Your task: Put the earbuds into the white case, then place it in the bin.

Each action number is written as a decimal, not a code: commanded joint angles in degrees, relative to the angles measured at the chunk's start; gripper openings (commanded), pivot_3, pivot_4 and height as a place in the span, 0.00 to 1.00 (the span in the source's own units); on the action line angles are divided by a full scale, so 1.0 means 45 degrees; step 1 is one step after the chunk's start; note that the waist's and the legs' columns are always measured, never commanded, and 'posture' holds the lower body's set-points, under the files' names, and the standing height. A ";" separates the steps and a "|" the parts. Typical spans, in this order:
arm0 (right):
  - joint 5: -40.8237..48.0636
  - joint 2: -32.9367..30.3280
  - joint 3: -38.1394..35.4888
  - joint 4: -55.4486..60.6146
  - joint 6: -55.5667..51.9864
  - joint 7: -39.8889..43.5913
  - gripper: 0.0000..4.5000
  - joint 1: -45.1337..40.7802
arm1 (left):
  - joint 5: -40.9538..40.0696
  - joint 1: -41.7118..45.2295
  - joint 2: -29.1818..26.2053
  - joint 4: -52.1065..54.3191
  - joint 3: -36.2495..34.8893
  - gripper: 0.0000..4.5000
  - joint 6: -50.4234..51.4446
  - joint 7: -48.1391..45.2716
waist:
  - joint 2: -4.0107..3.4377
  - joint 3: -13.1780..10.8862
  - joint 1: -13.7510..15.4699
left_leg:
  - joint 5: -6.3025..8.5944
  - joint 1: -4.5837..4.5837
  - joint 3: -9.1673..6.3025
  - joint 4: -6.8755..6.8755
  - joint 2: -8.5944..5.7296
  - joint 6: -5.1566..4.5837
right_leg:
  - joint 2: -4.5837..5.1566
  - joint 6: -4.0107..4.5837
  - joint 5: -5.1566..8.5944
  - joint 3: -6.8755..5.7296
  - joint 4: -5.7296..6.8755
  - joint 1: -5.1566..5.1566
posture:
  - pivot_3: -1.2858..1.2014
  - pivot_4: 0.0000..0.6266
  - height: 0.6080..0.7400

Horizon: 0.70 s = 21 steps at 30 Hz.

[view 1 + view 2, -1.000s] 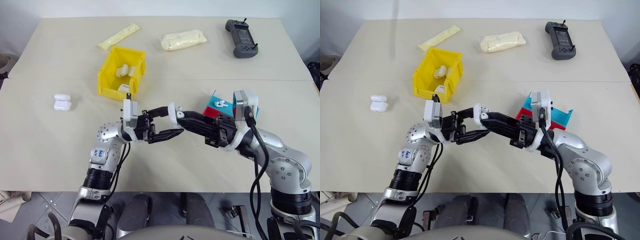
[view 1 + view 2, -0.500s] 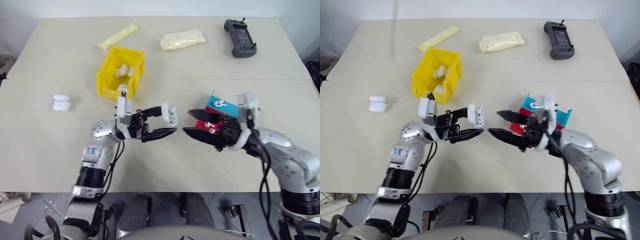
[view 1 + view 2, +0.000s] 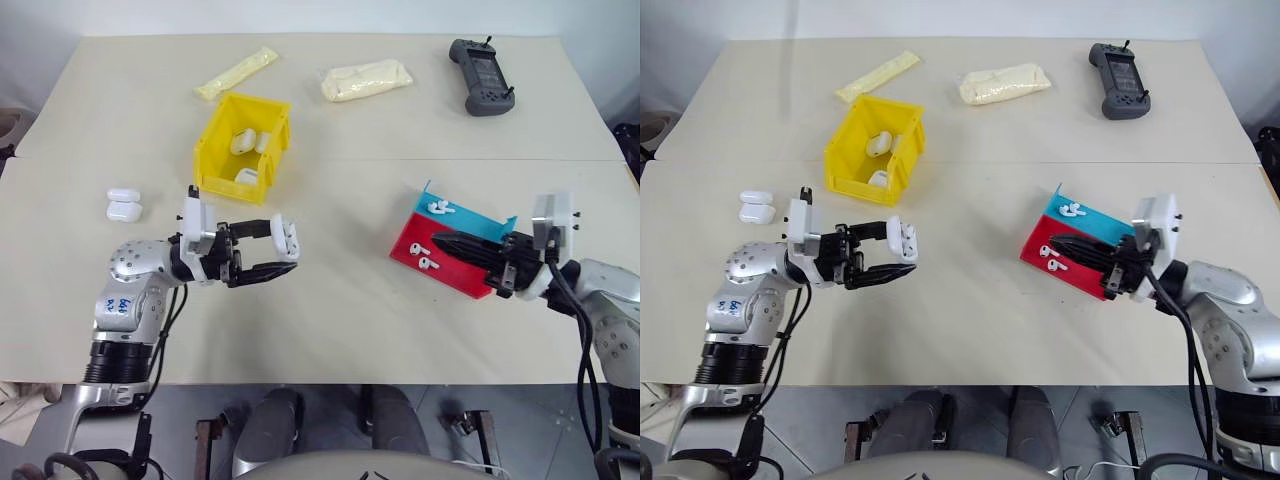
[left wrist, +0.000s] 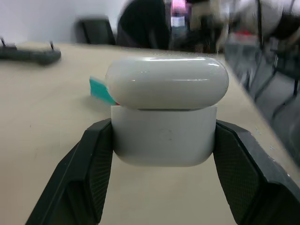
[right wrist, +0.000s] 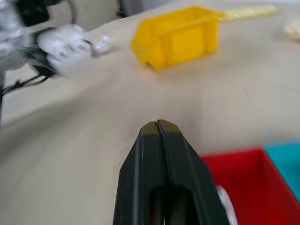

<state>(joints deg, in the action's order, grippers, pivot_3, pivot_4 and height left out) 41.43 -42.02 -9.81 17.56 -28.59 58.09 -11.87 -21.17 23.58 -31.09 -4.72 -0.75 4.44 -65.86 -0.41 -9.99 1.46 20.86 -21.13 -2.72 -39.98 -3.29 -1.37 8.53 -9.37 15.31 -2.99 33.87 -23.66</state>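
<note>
- My left gripper (image 3: 278,257) is clamped on the white case (image 3: 285,238), one black finger on each side of the case body; in the left wrist view the lid (image 4: 167,83) sits on the body (image 4: 164,135) with a seam showing between them, and I cannot tell whether it is fully shut.
- That case hangs above the bare table (image 3: 330,320), clear of the surface, with the gripper pointing level toward my right arm.
- My right gripper (image 3: 440,241) has its two fingers pressed flat together with nothing between them; the right wrist view shows the tips (image 5: 157,127) meeting in one line.
- Its tips hover over the red and blue tray (image 3: 478,280), above the red half.
- Two earbuds (image 3: 424,257) lie on the red part just beside the right fingertips, and another pair (image 3: 438,208) lies on the blue part a little beyond them.
- Beyond my left gripper stands the yellow bin (image 3: 243,146), with several white cases (image 3: 242,142) already inside.
- Out to the left of my left arm, one more white case lies open on the table.
- Far past both grippers I see a long yellow packet (image 3: 238,72), a pale cream pouch (image 3: 367,79) and a dark grey handheld controller (image 3: 483,76) near the table's back edge.
</note>
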 commanded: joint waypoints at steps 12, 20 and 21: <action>-0.1375 0.1725 0.3852 0.1142 -0.1177 -0.1145 0.00 -0.4032 | 0.3389 0.1240 0.0411 0.0863 0.2607 0.62 -0.0334 0.1816 | 0.0004 -0.0002 -0.0019 | 0.0002 -0.0015 -0.0006 0.0003 -0.0005 -0.0002 | 0.0004 0.0000 0.0000 -0.0003 -0.0001 -0.0013 | 0.52 0.24 1.00; -0.2385 0.1987 0.4860 0.0663 -0.1404 -0.1202 0.00 -0.4340 | 0.3029 0.1101 0.0611 0.1774 0.2726 0.62 0.0573 0.1902 | 0.0004 -0.0002 -0.0052 | 0.0003 -0.0018 -0.0009 0.0003 -0.0014 -0.0003 | 0.0000 0.0000 0.0000 -0.0004 0.0000 -0.0014 | 0.52 0.24 1.00; -0.2539 0.2057 0.4944 0.0564 -0.1341 -0.1229 0.00 -0.4319 | 0.3036 0.1090 0.0635 0.1850 0.2747 0.62 0.0602 0.1918 | 0.0004 -0.0002 -0.0054 | 0.0003 -0.0016 -0.0008 0.0003 -0.0012 -0.0003 | 0.0000 0.0000 0.0000 -0.0003 0.0001 -0.0014 | 0.52 0.24 1.00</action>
<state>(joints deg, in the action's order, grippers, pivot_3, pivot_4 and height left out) 30.91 -33.16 11.98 19.82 -35.36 52.86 -30.72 -6.48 28.57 -28.40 0.79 11.58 7.16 -57.54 -0.39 -10.00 1.21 20.87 -21.20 -2.76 -39.97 -3.35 -1.38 8.53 -9.37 15.31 -3.01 33.88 -23.72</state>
